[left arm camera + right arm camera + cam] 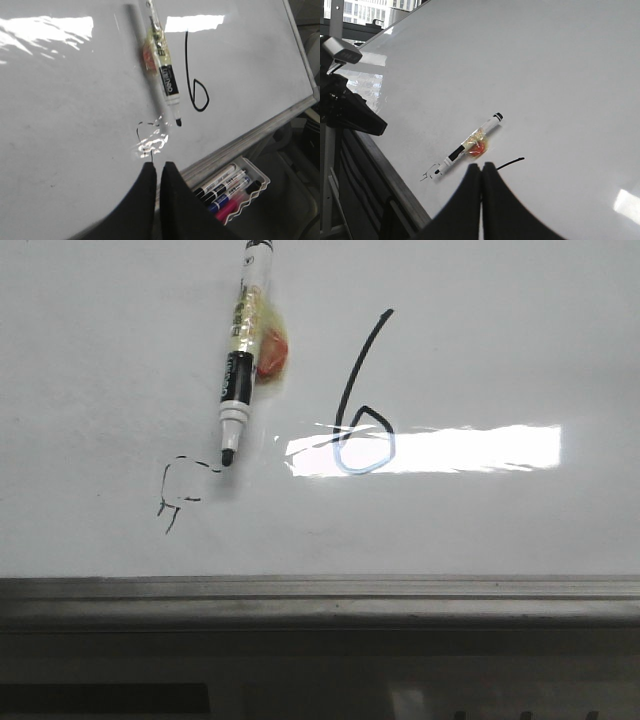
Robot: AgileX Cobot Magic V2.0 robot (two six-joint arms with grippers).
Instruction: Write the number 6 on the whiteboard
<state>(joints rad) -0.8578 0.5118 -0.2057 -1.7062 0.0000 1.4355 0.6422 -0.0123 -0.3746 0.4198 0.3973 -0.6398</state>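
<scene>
The grey metal edge strip (320, 592) runs across the lower part of the front view, closest to the camera, bounding the whiteboard (500, 340), which fills the frame above it.

The number 6 (362, 410) is drawn in black right of centre in the front view. Its slanted stem rises toward the upper right; its pointed-top loop overlaps the left end of a bright rectangular glare (440, 450).

A marker (242, 350) lies flat on the whiteboard, upper centre-left of the front view, uncapped, tip pointing down the frame. A yellowish-orange blob (272, 352) adheres to the right side of its barrel. The tip touches or nearly touches a thin broken scribble (178, 490) at lower left.

In the left wrist view, the left gripper (157, 172) sits at bottom centre, its dark fingers pressed together with nothing between them. A white tray (240, 192) at lower right holds several capped markers (222, 192).

In the right wrist view, the right gripper (480, 175) sits at bottom centre, fingers likewise pressed together and empty, just below the marker and covering most of the figure 6.
</scene>
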